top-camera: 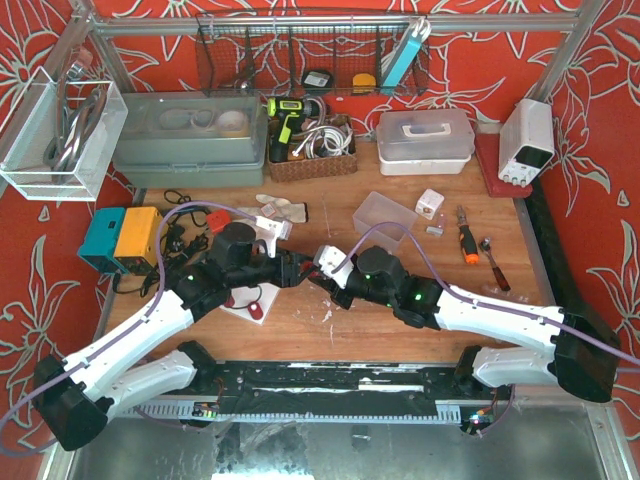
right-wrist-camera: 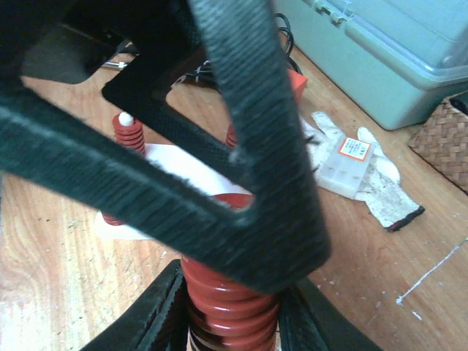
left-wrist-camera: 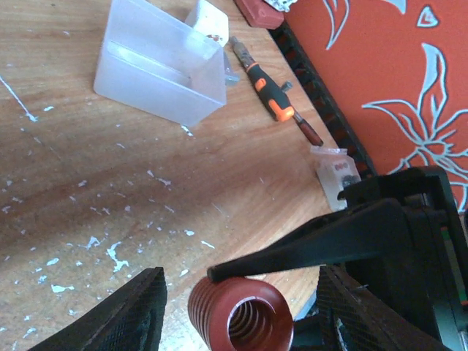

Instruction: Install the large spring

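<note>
The large red spring (right-wrist-camera: 228, 311) is clamped between my right gripper's (right-wrist-camera: 232, 292) two fingers, held above the wooden table. In the left wrist view the spring (left-wrist-camera: 241, 316) shows end-on, its hollow core facing the camera. My left gripper (left-wrist-camera: 241, 281) is open, with its fingers (left-wrist-camera: 135, 314) spread wide on either side of the spring and not touching it. A right finger (left-wrist-camera: 314, 238) lies along the spring's top. Both grippers meet at the table's middle (top-camera: 312, 272). Beyond lies the white base plate (right-wrist-camera: 179, 162) with a smaller red spring (right-wrist-camera: 129, 135) standing on it.
A clear plastic box (top-camera: 383, 215), a small white box (top-camera: 430, 204) and an orange screwdriver (top-camera: 467, 245) lie at the back right. A work glove (top-camera: 280, 210) lies behind the grippers. A blue and orange box (top-camera: 120, 238) with cables is at the left.
</note>
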`<state>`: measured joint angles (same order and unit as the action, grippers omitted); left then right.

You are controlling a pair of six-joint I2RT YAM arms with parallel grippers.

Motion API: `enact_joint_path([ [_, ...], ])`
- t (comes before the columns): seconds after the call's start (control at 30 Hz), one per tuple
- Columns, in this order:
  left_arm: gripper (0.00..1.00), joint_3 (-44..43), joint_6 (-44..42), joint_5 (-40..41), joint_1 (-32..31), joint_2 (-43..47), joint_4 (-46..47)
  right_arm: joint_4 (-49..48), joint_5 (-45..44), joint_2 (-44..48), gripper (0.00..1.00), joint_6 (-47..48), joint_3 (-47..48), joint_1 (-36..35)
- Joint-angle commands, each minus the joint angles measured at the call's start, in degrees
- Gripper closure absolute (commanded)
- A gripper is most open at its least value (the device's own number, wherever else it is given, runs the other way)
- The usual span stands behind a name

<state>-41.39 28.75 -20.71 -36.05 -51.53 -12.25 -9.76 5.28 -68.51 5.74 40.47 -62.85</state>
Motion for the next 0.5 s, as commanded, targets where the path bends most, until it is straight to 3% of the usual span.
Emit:
enact_joint_path([
  [0.0, 0.42, -1.07, 0.55, -3.49, 0.11, -0.23, 1.28, -3.58, -1.92, -0.11, 1.0, 1.2, 0.87, -0.65],
  [0.47, 0.44, -2.69, -1.24, -1.48, 0.11, -0.89, -2.64, -3.03, -4.09, -0.65, 1.0, 1.28, 1.19, -0.87],
])
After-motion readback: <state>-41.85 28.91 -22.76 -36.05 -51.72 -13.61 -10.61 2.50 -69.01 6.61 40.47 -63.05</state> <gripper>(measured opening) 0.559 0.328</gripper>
